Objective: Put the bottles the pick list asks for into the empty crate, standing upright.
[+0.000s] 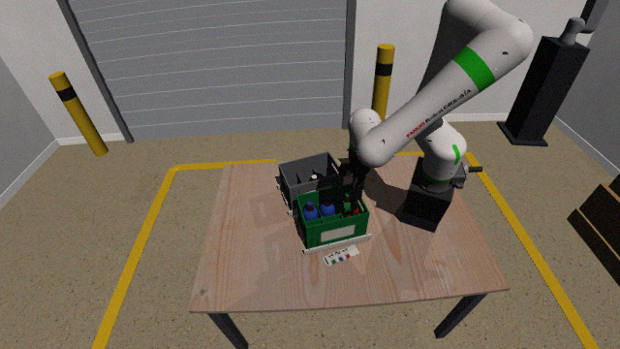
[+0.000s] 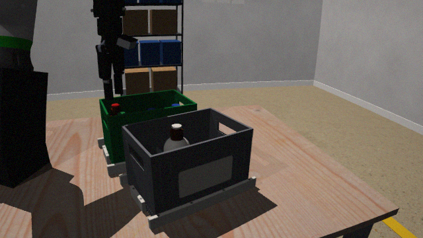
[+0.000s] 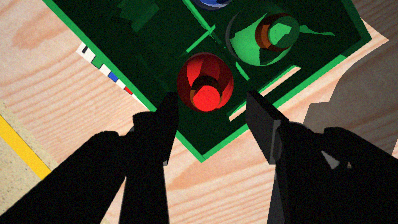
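The green crate stands level. It holds two blue bottles, a green bottle and a red bottle in the corner, all upright. My gripper is open and empty above that corner, with the red cap below and between its fingers. The dark grey crate holds an upright white-capped bottle; its lower inside is hidden. The pick list shows green 1, blue 2, red 1.
Low pale rails edge the crates' bases. The two crates stand close together on the wooden table. The crate walls and dividers surround the bottles. The robot's dark base stands to the right in the top view.
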{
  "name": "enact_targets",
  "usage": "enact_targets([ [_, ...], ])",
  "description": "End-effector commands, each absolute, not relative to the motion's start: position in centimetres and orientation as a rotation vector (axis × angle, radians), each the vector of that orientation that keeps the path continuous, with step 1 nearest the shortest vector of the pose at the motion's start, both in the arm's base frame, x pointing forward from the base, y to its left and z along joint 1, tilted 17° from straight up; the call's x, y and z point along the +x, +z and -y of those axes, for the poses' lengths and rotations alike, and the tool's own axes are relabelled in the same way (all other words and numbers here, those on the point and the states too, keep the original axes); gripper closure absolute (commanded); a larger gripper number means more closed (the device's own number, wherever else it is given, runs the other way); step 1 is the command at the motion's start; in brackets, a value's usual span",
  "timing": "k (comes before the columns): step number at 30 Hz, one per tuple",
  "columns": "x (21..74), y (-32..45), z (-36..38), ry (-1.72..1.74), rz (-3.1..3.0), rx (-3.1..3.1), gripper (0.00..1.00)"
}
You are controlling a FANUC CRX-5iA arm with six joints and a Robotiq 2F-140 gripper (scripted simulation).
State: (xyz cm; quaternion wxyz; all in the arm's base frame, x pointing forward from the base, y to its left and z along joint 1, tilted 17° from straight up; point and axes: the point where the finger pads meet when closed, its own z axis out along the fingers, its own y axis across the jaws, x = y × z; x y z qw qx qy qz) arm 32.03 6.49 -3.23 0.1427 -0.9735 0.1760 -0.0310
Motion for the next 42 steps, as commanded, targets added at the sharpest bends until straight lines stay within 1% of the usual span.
enact_targets([
  [1,32.0,-2.4,-6.3,-0.091,-0.507,-2.808,0.56],
  [15,31.7,0.1,-5.6,-0.091,-0.507,-2.808,0.56],
  [42,31.3,7.1,-15.1,-0.091,-0.507,-2.808,0.56],
])
